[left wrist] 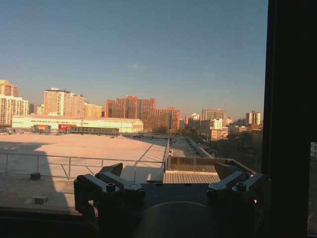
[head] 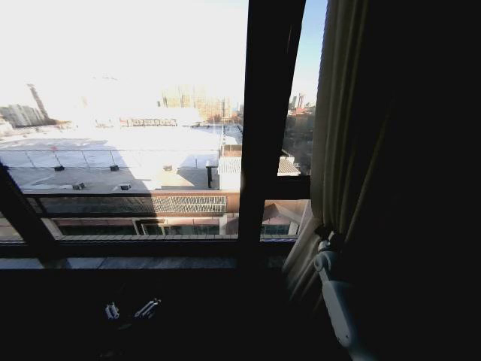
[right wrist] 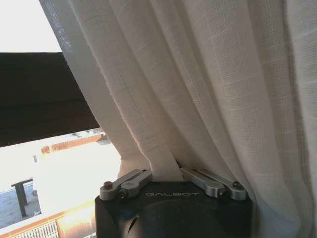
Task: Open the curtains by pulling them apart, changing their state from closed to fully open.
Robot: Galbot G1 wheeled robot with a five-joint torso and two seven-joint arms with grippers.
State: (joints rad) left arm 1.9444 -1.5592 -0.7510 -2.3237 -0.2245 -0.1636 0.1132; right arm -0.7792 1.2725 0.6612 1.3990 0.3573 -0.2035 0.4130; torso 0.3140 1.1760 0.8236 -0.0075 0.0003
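Observation:
One cream pleated curtain (head: 338,113) hangs gathered at the right side of the window, beyond the dark upright frame bar (head: 270,113). My right gripper (head: 325,239) is at its lower inner edge. In the right wrist view this gripper (right wrist: 166,173) is shut on a pinched fold of the curtain (right wrist: 198,74), whose pleats fan upward from the fingers. My left gripper (head: 129,310) sits low in the dark below the sill, left of centre. In the left wrist view it (left wrist: 171,171) is open, holds nothing and faces the bare glass.
The pane (head: 128,135) left of the frame bar is uncovered and shows rooftops and buildings. A dark sill (head: 135,252) runs along the window's bottom. A slanted dark bar (head: 22,214) crosses the lower left. The space right of the curtain is in deep shadow.

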